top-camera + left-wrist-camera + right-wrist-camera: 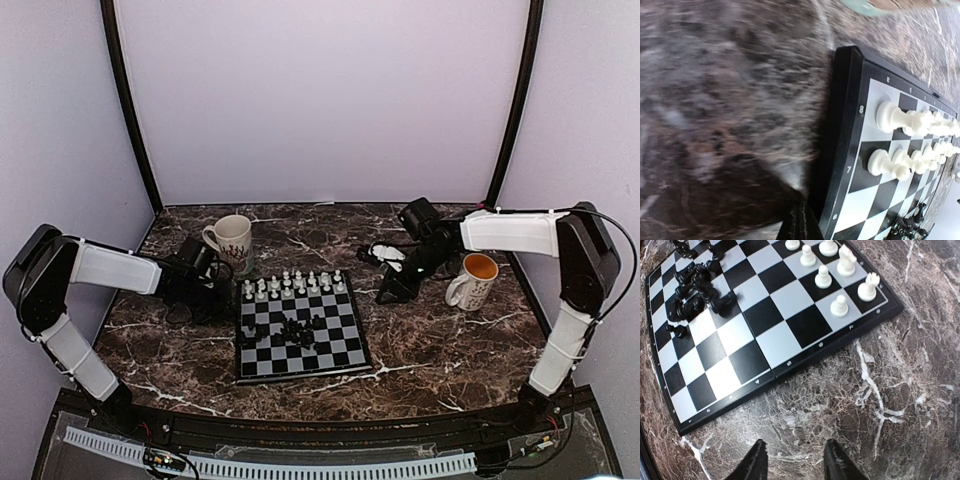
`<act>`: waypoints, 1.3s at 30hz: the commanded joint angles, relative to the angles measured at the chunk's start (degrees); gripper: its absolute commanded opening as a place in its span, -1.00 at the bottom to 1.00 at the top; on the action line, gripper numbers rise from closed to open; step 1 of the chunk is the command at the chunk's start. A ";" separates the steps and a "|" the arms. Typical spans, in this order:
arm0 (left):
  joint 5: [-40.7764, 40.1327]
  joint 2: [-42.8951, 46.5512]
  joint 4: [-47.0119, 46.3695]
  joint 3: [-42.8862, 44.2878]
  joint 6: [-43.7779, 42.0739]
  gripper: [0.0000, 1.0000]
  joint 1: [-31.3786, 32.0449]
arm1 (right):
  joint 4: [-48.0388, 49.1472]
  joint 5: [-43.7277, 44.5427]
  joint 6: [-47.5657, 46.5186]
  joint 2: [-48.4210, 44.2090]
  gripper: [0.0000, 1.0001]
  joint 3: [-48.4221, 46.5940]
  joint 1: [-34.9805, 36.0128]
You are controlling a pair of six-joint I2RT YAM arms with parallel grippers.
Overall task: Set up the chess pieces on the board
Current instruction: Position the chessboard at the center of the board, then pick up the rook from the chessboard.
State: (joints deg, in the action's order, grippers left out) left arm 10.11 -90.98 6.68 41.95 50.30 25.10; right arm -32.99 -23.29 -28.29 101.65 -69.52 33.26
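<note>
The board lies in the middle of the table. White chess pieces stand in two rows along its far edge. Black chess pieces lie heaped near its centre. My left gripper is low over the table just left of the board; in the left wrist view the left gripper is shut and empty beside the board's rim, with white pieces close by. My right gripper hovers right of the board; in the right wrist view the right gripper is open and empty over marble, near the board and black heap.
A white patterned mug stands behind the board's left corner. A white mug with an orange inside stands at the right, close to my right arm. A white part is fixed to the right gripper. Walls enclose the table.
</note>
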 commanded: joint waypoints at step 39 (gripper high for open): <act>-20.62 23.90 -0.67 11.51 -42.68 0.98 7.33 | 17.82 27.21 0.19 -30.36 1.00 14.61 -4.02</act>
State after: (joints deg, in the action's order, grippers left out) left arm -6.76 -65.87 8.64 51.20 16.82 32.42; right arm -25.23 -1.41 -27.46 71.88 -58.54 31.29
